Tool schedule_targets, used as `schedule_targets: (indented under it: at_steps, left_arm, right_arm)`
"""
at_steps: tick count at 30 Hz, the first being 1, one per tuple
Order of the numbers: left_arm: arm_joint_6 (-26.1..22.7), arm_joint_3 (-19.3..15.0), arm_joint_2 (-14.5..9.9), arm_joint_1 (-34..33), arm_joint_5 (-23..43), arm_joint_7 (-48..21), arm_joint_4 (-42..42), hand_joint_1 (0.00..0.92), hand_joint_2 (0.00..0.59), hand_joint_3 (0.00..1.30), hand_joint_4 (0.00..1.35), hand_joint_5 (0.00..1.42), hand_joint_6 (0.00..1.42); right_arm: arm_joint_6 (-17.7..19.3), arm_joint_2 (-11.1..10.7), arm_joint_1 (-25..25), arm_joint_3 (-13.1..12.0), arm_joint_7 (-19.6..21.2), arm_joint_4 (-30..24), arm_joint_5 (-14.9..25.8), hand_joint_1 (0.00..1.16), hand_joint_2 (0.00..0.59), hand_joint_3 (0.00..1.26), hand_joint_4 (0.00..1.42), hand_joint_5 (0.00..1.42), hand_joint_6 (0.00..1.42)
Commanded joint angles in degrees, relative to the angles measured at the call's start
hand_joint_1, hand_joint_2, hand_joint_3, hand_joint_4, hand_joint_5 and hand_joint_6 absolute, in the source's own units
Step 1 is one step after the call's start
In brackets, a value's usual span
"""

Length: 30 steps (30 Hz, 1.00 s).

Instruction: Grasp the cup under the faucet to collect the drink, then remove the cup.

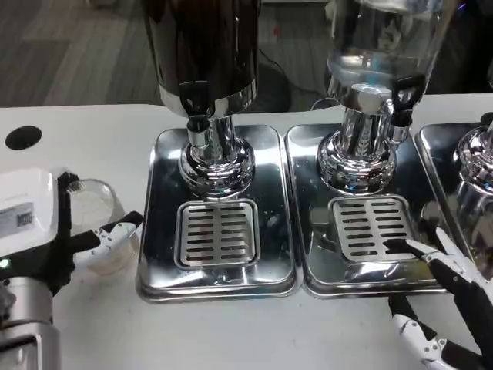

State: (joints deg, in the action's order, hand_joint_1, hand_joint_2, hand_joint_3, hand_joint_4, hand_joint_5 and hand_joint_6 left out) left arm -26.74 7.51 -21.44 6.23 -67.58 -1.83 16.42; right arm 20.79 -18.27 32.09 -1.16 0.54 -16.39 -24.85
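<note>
A clear plastic cup (98, 220) stands on the white table, left of the left dispenser's steel tray (158, 262). My left hand (42, 231) grips the cup, with fingers behind it and the thumb across its front. The dark-tank dispenser's faucet (199, 116) hangs over the slotted drip grate (218, 233), which has nothing on it. My right hand (451, 297) is at the lower right with its fingers apart and nothing in them. Its fingertips (420, 248) reach the front right corner of the middle tray (316, 270).
The middle dispenser has a clear tank (381, 38), a black tap handle (406, 91) and its own grate (372, 227). A third dispenser (477, 158) stands at the right edge. A black round hole (23, 137) marks the table at far left.
</note>
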Motion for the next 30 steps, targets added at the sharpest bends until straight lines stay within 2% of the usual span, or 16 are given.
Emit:
schedule_targets:
  at_steps: [1,22,30]
  left_arm:
    - [0.34,0.7,1.04,-2.33,0.21,-0.34,1.27,0.28,0.157,0.5,0.59,0.77,0.86]
    - [-0.49,8.32,8.2,-9.94,-1.15,0.98,-4.87,0.277,0.154,0.5,0.59,0.77,0.86]
    - [-0.97,9.79,9.71,-12.11,-1.11,2.17,-8.17,0.274,0.152,0.5,0.59,0.77,0.86]
  right_arm:
    - [-0.09,-0.15,0.35,-0.86,-0.36,-1.42,0.8,0.57,0.411,0.22,0.0,0.0,0.0]
    - [2.17,-1.26,1.23,-3.33,-0.57,0.83,3.67,0.58,0.401,0.22,0.0,0.0,0.0]
    - [2.6,-1.7,0.91,-4.18,-1.05,1.31,4.76,0.58,0.403,0.22,0.0,0.0,0.0]
